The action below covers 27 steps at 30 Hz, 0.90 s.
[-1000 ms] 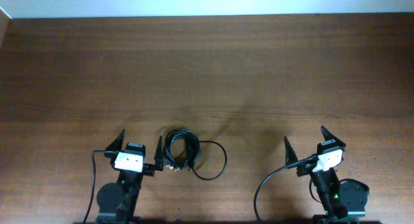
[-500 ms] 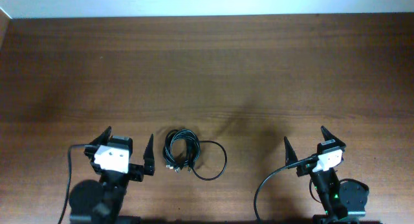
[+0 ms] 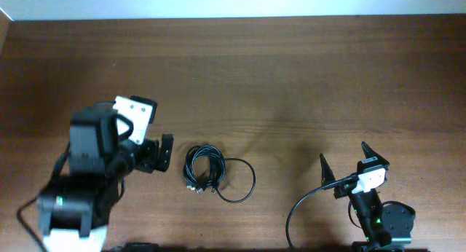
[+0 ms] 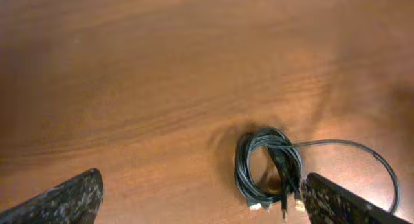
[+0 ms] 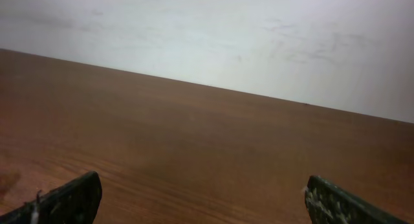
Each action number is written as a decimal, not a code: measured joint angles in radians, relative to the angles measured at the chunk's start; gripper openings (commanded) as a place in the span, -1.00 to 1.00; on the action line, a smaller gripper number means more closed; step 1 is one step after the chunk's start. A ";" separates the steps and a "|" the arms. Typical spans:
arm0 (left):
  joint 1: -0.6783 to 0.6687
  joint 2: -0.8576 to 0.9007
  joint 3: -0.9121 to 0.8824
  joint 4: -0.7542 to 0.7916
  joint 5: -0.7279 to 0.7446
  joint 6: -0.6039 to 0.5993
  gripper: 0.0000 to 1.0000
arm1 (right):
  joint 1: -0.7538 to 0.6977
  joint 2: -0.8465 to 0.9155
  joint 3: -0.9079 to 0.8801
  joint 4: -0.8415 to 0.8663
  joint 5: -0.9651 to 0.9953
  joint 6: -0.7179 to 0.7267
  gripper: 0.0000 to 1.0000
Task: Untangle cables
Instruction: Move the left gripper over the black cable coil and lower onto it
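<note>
The cables [image 3: 204, 169] lie as one tight black coil with small plug ends at its near side, and a thin loop [image 3: 246, 180] runs out to the right. In the left wrist view the coil [image 4: 268, 166] sits at lower right, just inside the right finger. My left gripper [image 3: 156, 154] is open and empty, raised above the table just left of the coil; its fingers [image 4: 204, 208] frame the bottom corners of that view. My right gripper [image 3: 346, 161] is open and empty near the front right, far from the cables; its fingers [image 5: 207, 211] show only bare wood.
The wooden table [image 3: 277, 77] ends at a white wall [image 5: 213, 36] at the far edge. The right arm's thick black cable [image 3: 297, 208] curves beside its base at the front edge.
My left arm has risen and swung left and away from the front edge, and its gripper now sits higher, left of the coil. The cables and the right arm have not moved.
</note>
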 measured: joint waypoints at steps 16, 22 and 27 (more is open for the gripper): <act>-0.100 0.536 0.117 -0.189 0.109 0.079 0.98 | 0.000 0.000 0.000 0.000 0.000 0.000 0.98; -0.101 0.581 0.100 -0.122 0.104 0.065 0.98 | 0.000 0.000 0.000 0.000 0.000 0.000 0.98; -0.101 0.589 -0.029 -0.008 0.093 0.047 0.98 | 0.000 0.000 0.000 0.000 0.000 -0.001 0.98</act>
